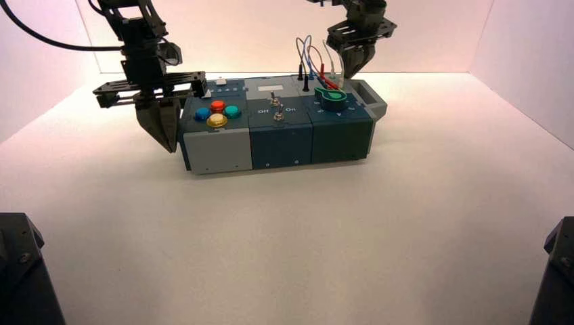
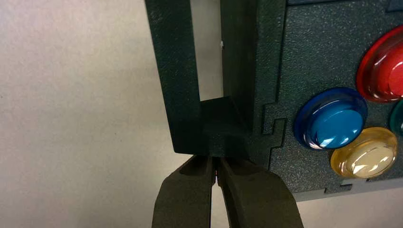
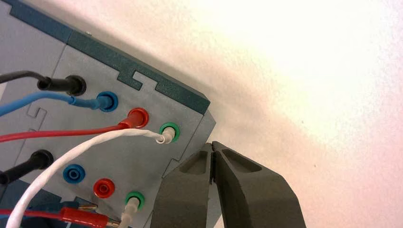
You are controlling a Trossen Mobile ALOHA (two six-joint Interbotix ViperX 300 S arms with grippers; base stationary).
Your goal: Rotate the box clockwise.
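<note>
Box, long and rectangular in dark teal and grey plastic [image 1: 281,145], is seen in the high view across the upper middle of the frame, its long side roughly level. The black left gripper [image 1: 172,149] is set at its near left corner, the black right gripper [image 1: 348,76] by its far right corner. These opposite corners seem chosen so that the left end can be pushed away and the right end brought nearer, a clockwise turn.

In the left wrist view, the closed fingers are held with their tips at the corner of the dark teal end handle [image 2: 178,80]; nothing is clamped, and a push rather than a grasp seems intended. The box lies just beside them, its glossy blue round button [image 2: 335,121] close by.

In the right wrist view, the fingers are likewise pressed together and empty, just beside the grey end near the white jumper wire [image 3: 85,148]. Whether the box is touched there cannot be told.
</note>
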